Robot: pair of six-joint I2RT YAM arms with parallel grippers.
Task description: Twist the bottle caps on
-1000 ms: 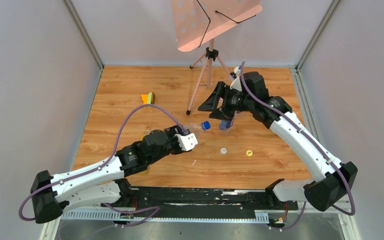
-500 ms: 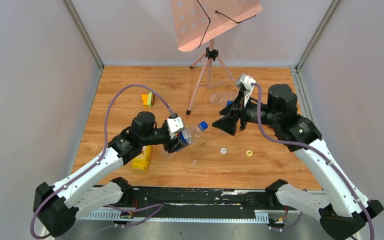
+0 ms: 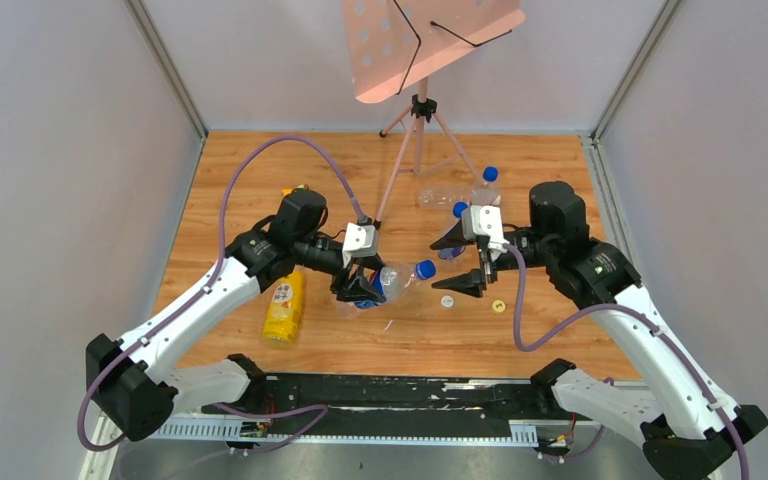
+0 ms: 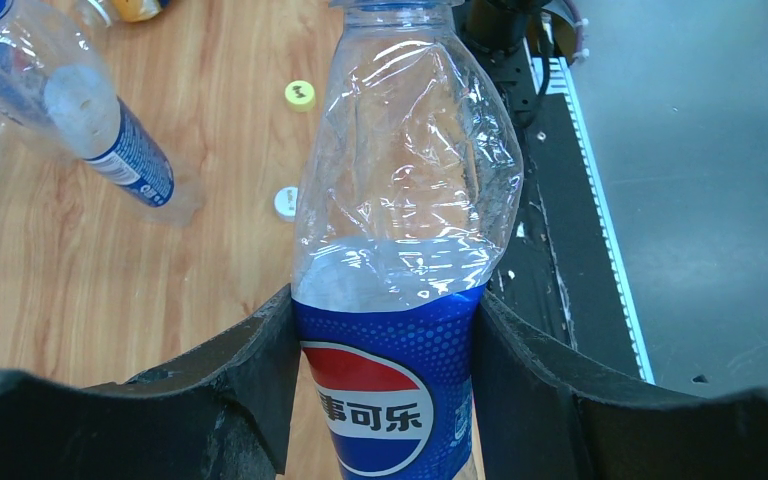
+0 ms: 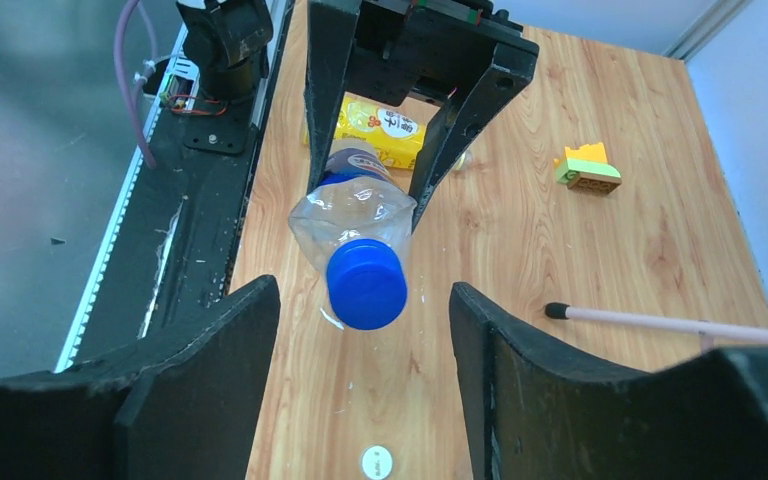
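My left gripper is shut on the blue label of a clear bottle and holds it tilted above the table, neck toward the right arm. The grip also shows in the left wrist view. A blue cap sits on its neck. My right gripper is open, and in its wrist view the blue cap lies between the spread fingers without touching them. A white cap and a yellow cap lie loose on the table. A yellow bottle lies at the left.
Two more clear bottles with blue caps lie at the back, near the legs of a pink music stand. A small orange and green toy block sits at the far left. Grey walls enclose the wooden table.
My left arm has carried the clear bottle rightward and nearer the front. My right gripper has swung down to face the blue cap, leaving the other bottles behind at the back.
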